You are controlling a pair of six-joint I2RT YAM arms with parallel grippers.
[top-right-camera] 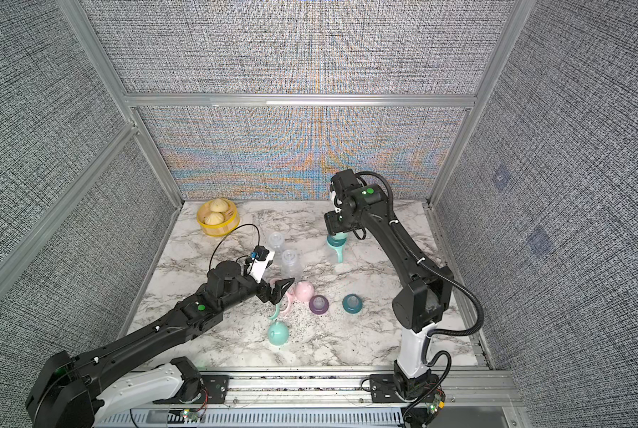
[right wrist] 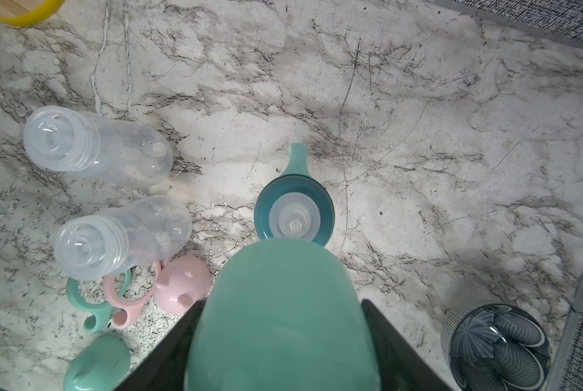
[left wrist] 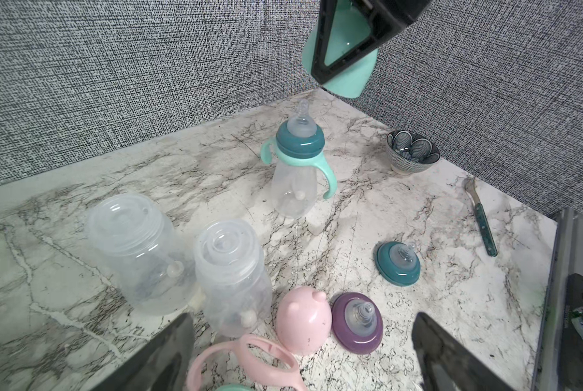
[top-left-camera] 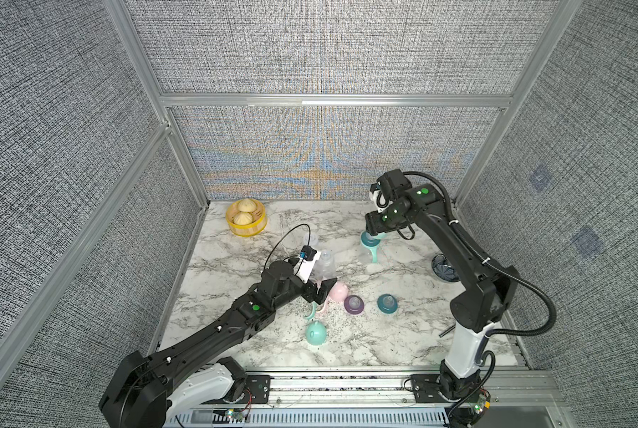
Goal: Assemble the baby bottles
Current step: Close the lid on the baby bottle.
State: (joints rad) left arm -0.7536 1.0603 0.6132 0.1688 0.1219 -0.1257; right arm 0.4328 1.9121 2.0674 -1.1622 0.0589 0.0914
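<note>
Above the handled bottle (left wrist: 295,176), upright toward the back of the counter (left wrist: 452,287), the right tool (top-left-camera: 374,231) clamps a mint dome cap (right wrist: 283,321) just over the teal-collared nipple. The left tool (top-right-camera: 278,292) hangs spread wide over the pink cap (left wrist: 303,321) and pink handle ring (right wrist: 127,313), beside the near open bottle (left wrist: 232,277) and the far open bottle (left wrist: 137,250).

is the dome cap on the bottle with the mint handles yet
Off. The right gripper holds the mint cap above the bottle, whose nipple shows bare in the left wrist view.
</note>
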